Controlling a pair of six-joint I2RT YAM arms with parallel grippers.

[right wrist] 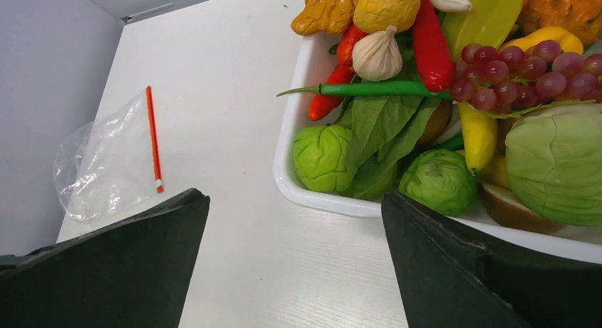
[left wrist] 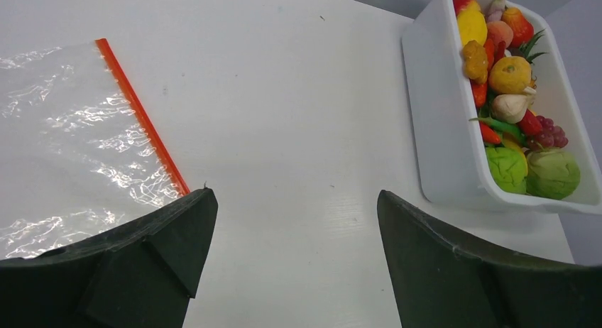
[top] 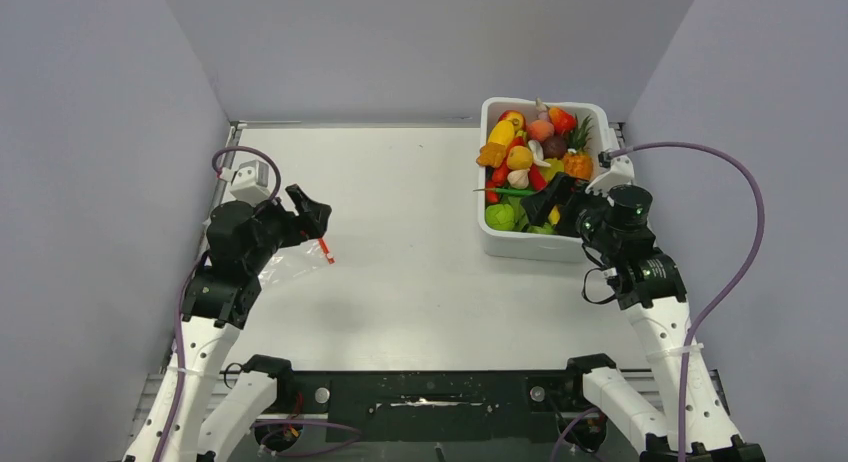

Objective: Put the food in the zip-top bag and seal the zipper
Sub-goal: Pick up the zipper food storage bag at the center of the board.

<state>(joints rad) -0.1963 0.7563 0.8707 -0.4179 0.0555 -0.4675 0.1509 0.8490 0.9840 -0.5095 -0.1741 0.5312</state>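
The clear zip-top bag (left wrist: 71,136) lies flat on the table at the left, its red-orange zipper (left wrist: 142,118) along the edge that faces the middle; the bag also shows in the right wrist view (right wrist: 106,161) and partly under my left arm in the top view (top: 290,260). The food (top: 530,167) is piled in a white tub (top: 520,244) at the back right: green cabbages (right wrist: 323,157), a long red chili (right wrist: 431,40), grapes, yellow and orange pieces. My left gripper (top: 312,214) is open and empty over the bag's zipper edge. My right gripper (top: 553,200) is open and empty over the tub's near end.
Grey walls close in the table on the left, back and right. The tub (left wrist: 444,129) stands against the right wall. Purple cables loop off both arms. The arm bases and a black rail sit at the near edge.
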